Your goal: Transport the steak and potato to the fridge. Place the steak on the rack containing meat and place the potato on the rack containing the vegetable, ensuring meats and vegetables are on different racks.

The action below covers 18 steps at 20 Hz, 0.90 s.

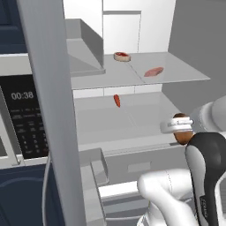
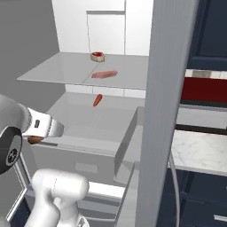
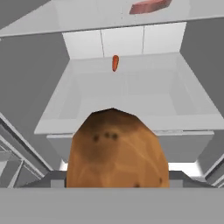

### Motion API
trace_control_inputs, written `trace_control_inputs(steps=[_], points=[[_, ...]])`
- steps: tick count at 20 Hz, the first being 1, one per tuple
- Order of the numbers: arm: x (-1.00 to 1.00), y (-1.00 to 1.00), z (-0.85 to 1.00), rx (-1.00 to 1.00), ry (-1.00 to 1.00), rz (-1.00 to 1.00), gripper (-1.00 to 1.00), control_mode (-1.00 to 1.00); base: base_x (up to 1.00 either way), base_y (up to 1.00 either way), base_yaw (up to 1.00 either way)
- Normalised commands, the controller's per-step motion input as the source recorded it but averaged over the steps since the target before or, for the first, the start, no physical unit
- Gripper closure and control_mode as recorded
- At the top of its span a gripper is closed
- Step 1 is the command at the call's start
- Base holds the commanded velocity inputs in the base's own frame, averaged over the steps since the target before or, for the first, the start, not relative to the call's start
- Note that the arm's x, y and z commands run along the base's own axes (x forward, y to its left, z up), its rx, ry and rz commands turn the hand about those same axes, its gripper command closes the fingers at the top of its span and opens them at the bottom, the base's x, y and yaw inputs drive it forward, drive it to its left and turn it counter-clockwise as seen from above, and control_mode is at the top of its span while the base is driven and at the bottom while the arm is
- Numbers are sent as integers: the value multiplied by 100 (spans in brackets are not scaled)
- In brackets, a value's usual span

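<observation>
My gripper (image 1: 177, 126) is shut on the brown potato (image 1: 182, 136), which hangs just in front of the open fridge's lower rack (image 1: 101, 128). In the hand view the potato (image 3: 116, 148) sits large between the fingertips, aimed into that rack. An orange carrot (image 1: 117, 100) lies far back on the lower rack (image 3: 131, 100). Two cuts of meat rest on the upper rack (image 1: 176, 75): a round red one with a pale rim (image 1: 122, 56) and a pink slab (image 1: 153, 71). Which of them is the steak I cannot tell. From the right base, the potato (image 2: 35, 140) peeks from under the gripper (image 2: 44, 133).
The fridge door's grey edge (image 1: 48, 110) stands upright at the left with door bins (image 1: 95, 167) below. A microwave panel (image 1: 24, 119) lies further left. In the right base view the door edge (image 2: 166, 111) blocks the right side, with a marble counter (image 2: 199, 153) behind.
</observation>
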Motion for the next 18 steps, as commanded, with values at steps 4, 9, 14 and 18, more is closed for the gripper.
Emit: trace_control_inputs(steps=[4,9,14,18], points=[[100,-29,-64,0,1,0,100,-100,0,0,0],[94,-28,-41,1,1,1,100,-100,0,0,0],[78,-8,-52,0,8,0,100,-100,0,0,0],[84,0,-67,0,10,0,100,-100,0,0,0]])
